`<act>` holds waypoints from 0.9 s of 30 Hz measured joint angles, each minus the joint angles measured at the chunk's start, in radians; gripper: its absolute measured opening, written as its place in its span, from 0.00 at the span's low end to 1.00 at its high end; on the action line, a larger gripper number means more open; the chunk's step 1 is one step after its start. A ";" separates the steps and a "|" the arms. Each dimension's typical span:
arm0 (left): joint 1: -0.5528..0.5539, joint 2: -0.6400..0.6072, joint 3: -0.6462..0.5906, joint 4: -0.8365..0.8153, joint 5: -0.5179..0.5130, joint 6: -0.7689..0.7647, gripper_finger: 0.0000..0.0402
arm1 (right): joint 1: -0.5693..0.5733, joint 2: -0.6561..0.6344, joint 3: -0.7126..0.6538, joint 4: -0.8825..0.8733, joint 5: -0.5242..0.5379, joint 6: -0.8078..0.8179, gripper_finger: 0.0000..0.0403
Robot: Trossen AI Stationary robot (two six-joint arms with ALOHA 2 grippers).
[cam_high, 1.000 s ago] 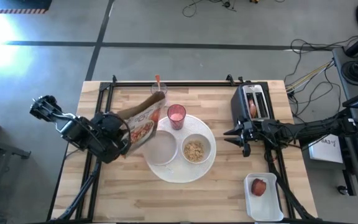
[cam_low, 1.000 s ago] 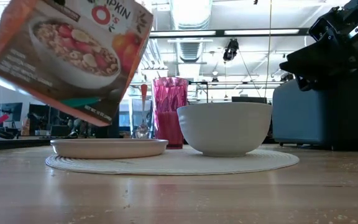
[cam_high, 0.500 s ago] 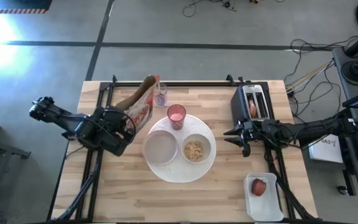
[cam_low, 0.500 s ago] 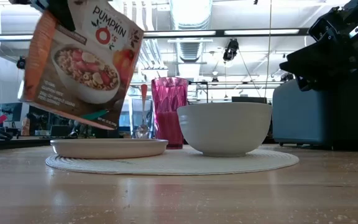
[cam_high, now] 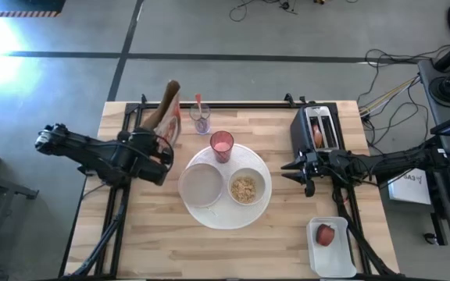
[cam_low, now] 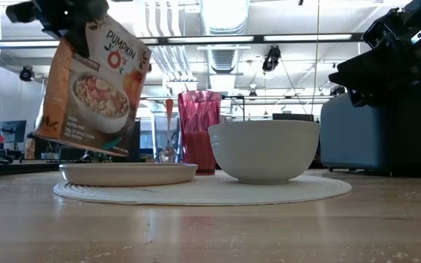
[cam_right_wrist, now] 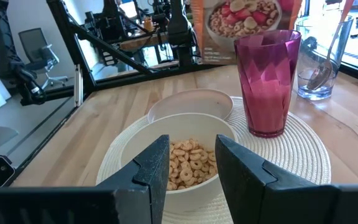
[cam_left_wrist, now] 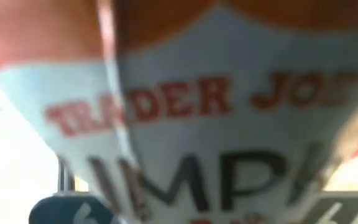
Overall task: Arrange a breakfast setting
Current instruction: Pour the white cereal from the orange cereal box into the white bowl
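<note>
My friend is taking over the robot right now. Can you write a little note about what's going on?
Left pincer: shut on the orange cereal box, held above the table's back left.
Right pincer: waiting, empty, beside the black toaster.
Done: cereal in one small white bowl on the round white plate; pink tumbler there too.
Left: set the box down; the red apple sits in the white tray.

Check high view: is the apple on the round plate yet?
No, the red apple sits in the white rectangular tray near the table's corner, apart from the large round plate.
</note>
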 joint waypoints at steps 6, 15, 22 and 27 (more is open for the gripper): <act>0.049 0.000 -0.058 0.000 -0.009 -0.056 0.00 | 0.000 0.000 0.000 0.000 0.000 0.000 0.30; 0.092 0.005 -0.129 0.000 -0.068 -0.100 0.00 | 0.000 0.000 0.000 0.000 0.000 0.000 0.30; 0.094 0.005 -0.178 0.000 -0.068 -0.132 0.00 | 0.000 0.000 0.000 0.000 0.000 0.000 0.30; 0.094 0.005 -0.190 0.000 -0.059 -0.155 0.00 | 0.000 0.000 0.000 0.000 0.000 0.000 0.30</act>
